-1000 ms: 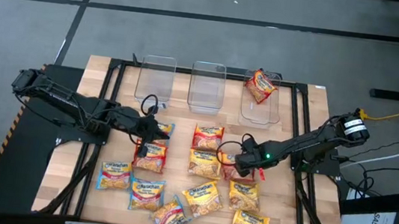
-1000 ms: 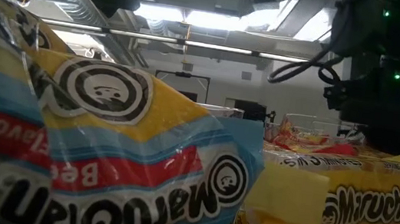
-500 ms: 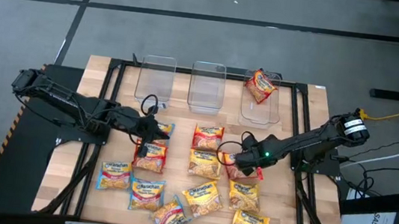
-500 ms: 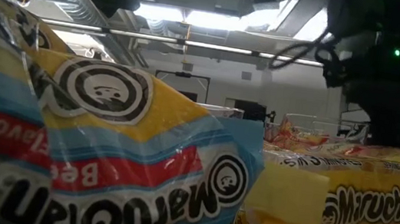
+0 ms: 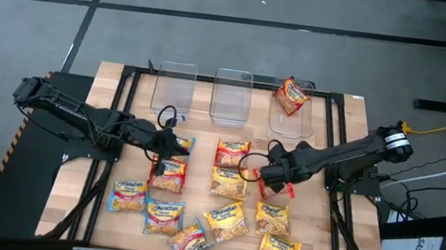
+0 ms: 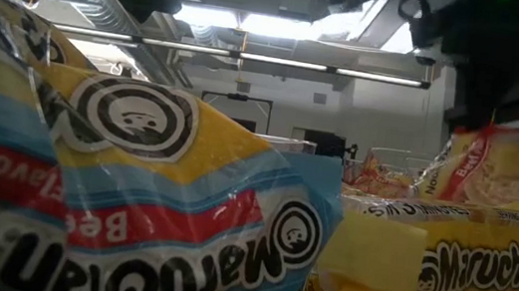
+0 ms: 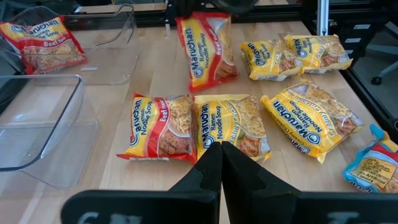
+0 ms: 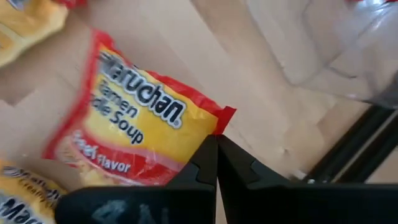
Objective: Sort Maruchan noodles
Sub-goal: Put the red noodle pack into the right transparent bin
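My right gripper (image 5: 270, 174) is shut on a red-trimmed Maruchan packet (image 7: 205, 50) and holds it above the table's middle right. That packet also shows in the low view (image 6: 508, 163) and the right wrist view (image 8: 137, 130). Several more packets in red, yellow and blue trim lie flat on the wooden table (image 5: 118, 88). One of them is a yellow packet (image 5: 228, 180). My left gripper (image 5: 175, 146) is shut and empty, and hangs over the packets at the middle left (image 7: 221, 152). My right gripper pinches the red-trimmed packet between its two fingers at an edge near a corner (image 8: 214, 127). The fingers come from above. The packet hangs tilted below them, lifted clear of the table and the other packets.
Three clear bins stand along the far edge: left (image 5: 174, 86), middle (image 5: 231, 95) and right (image 5: 297, 121). The right bin has a red-trimmed packet (image 5: 291, 95) leaning inside. A black frame (image 5: 335, 121) borders the table. Packets crowd the near half.
My right gripper has risen and moved slightly toward the table's left. It has carried the red-trimmed packet up off the table, so the packet now hangs clear in the low view, where it lay flat before. My left arm has stayed still.
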